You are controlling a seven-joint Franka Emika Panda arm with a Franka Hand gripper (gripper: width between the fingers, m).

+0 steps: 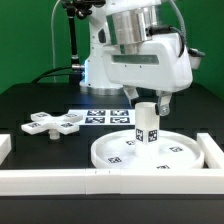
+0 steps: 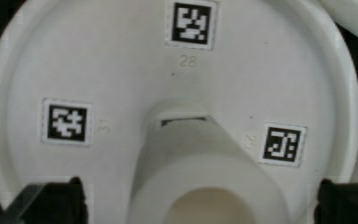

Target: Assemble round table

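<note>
Black desk (image 1: 30, 105), green backdrop (image 1: 25, 40); white rails (image 1: 50, 178) along edge; base (image 1: 55, 123), marker board (image 1: 105, 117) near disc (image 1: 110, 152); leg (image 1: 147, 128) upright on disc, gripper (image 1: 148, 106) straddling it, grip unclear

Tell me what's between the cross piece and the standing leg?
The marker board lies between the cross-shaped base and the leg; the exterior view shows it.
</note>
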